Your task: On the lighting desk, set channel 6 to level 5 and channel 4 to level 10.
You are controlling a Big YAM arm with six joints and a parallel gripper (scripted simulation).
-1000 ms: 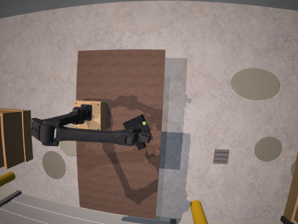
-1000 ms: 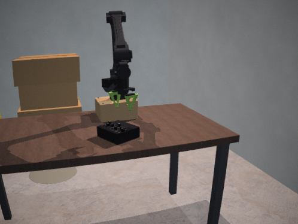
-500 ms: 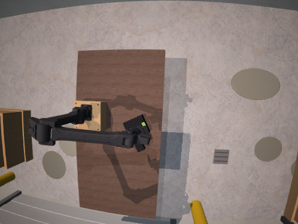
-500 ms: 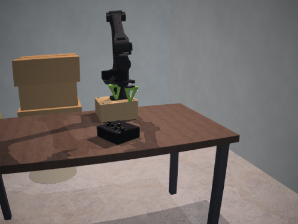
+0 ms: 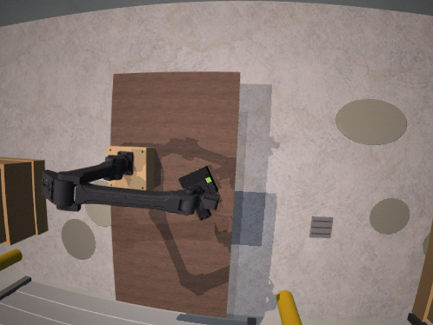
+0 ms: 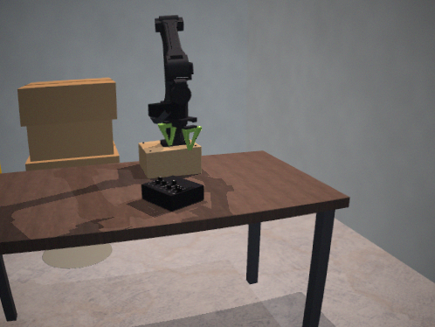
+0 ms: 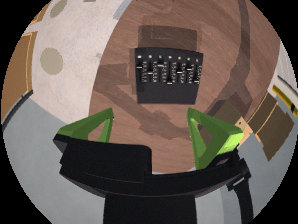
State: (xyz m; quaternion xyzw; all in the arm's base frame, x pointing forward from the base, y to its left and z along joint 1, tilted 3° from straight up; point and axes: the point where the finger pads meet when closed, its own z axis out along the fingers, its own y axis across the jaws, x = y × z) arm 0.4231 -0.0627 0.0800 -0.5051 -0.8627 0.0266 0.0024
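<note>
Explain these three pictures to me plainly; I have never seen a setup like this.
They show one moment from three cameras. The black jointed machine is a robot arm standing on a wooden block on a brown table. One camera looks straight down from above, one watches from the side, and one sits on the arm's wrist looking down past its green fingers. On the table sits a small black lighting desk with a row of sliding faders, seen best from the wrist. The gripper hangs above the desk, spread wide open and holding nothing. Cardboard boxes stand behind the table.
</note>
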